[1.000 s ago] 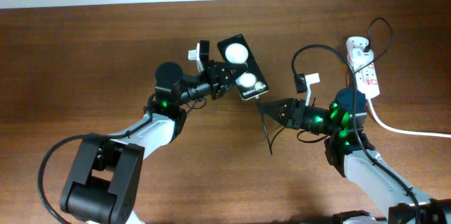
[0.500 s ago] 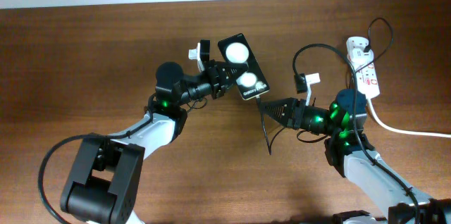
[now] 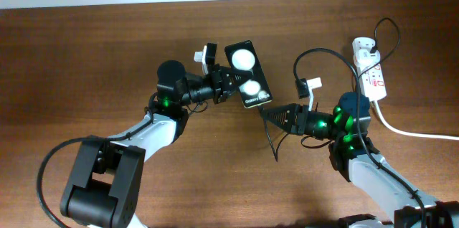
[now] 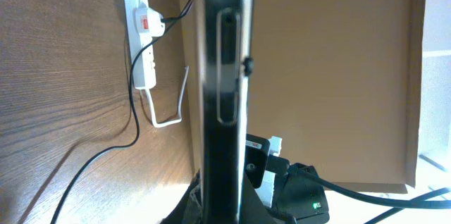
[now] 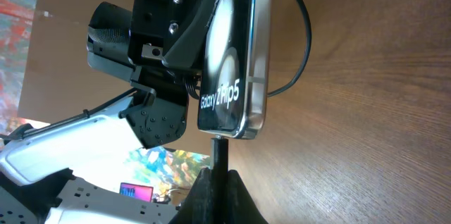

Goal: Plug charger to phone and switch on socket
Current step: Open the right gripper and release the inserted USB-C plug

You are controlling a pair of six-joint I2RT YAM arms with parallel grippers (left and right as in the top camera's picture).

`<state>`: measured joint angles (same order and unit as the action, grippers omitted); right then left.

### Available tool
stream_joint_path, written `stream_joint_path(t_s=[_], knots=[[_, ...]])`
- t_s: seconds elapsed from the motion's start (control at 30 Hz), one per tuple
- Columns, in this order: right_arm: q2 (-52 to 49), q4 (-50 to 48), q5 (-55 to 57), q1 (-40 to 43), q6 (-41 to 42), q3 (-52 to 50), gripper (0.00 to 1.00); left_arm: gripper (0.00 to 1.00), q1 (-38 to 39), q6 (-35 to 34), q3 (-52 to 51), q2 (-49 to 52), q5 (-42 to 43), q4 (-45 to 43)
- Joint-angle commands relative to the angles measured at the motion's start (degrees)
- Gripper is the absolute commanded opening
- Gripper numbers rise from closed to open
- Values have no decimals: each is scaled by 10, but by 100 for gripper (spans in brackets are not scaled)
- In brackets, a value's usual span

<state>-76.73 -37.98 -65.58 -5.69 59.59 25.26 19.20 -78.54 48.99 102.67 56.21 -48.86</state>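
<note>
Toward the far edge of the brown wooden bench (image 3: 86, 41), about midway along it, the left tool (image 3: 226, 83) is clamped on a small, glossy black rectangular phone (image 3: 247, 77). The phone appears lifted off the surface, with its bottom edge turned toward the right arm. Just beside that edge, the right tool (image 3: 267, 112) is closed on the small black plug tip of the thin black charger cable (image 5: 220, 155). In the right wrist view the tip meets the phone's bottom edge at the port; whether it is seated cannot be told. Near the far right corner lies the socket (image 3: 371, 70), a long white power strip with red marks and a thick white cord, well apart from both tools.

The likely risks are these. A tip slightly off line would jam against the phone's frame, and pushing on could twist the phone in its grip or bend the plug. The slack cable looping near the right arm could also snag on a reach toward the socket and drag the plug back out.

No containers are visible.
</note>
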Motion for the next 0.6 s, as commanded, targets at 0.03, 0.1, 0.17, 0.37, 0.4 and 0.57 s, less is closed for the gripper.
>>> stream_joint_path(t_s=[0.03, 0.1, 0.17, 0.37, 0.4, 0.57], knots=[[1, -14, 62, 2, -17, 11, 4, 0, 12, 24, -1, -3, 88, 3], [1, -13, 75, 2, -17, 11, 4, 0, 12, 24, -1, -3, 88, 3], [1, -13, 89, 2, -17, 11, 4, 0, 12, 24, -1, -3, 88, 4], [1, -13, 118, 2, -16, 11, 4, 0, 14, 49, -1, -3, 90, 32], [1, -13, 123, 2, -14, 11, 4, 0, 14, 49, -1, -3, 90, 31], [1, -13, 129, 1, -8, 11, 4, 0, 14, 49, -1, -3, 89, 31]])
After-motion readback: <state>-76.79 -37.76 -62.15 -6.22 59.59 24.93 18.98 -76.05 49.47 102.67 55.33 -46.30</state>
